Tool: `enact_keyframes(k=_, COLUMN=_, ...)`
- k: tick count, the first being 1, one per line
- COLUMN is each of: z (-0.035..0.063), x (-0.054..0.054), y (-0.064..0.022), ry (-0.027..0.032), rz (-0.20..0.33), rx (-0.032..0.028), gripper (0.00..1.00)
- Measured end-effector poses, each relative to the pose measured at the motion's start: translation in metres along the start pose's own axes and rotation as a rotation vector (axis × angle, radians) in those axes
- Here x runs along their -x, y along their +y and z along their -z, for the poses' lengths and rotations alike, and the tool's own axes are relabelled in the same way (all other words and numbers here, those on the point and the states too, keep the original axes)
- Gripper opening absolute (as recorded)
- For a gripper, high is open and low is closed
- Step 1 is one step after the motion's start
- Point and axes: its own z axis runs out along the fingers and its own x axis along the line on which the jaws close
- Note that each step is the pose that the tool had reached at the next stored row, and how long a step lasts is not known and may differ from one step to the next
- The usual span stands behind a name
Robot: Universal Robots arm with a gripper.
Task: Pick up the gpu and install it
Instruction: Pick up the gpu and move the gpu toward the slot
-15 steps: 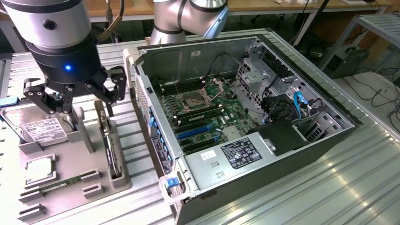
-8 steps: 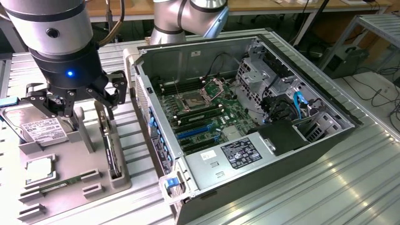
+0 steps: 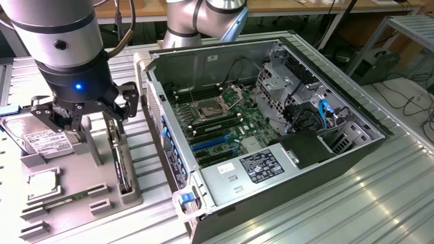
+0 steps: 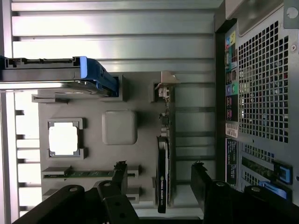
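In the exterior view you see the gripper (image 3: 90, 119) hanging low over the grey fixture tray (image 3: 85, 175) at the exterior view's left, its jaws spread apart and gripping nothing. The gpu (image 3: 121, 165) stands on edge in a slot of that tray, just below the gripper and not yet lifted. On the same tray you can make out the hard drive (image 3: 37, 138) and the processor chip (image 3: 42, 183). The open computer case (image 3: 326, 168) lies beside the tray, at the exterior view's right, with its motherboard (image 3: 217, 124) exposed.

In the wrist view you look straight down on the tray (image 4: 142, 105). The gripper (image 4: 160, 167) is open, one finger on each side of the gpu (image 4: 162, 154), neither pressing on it. The memory stick (image 4: 84, 173), processor chip (image 4: 63, 138) and hard drive (image 4: 46, 74) sit well apart from the card.
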Motion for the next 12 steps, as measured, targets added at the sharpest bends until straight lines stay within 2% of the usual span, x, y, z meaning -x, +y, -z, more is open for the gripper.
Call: enact_keyframes(k=12, z=-0.0139, x=0.0, y=-0.0033, ry=0.0069, rz=0.0, rx=-0.0001, gripper=0.66)
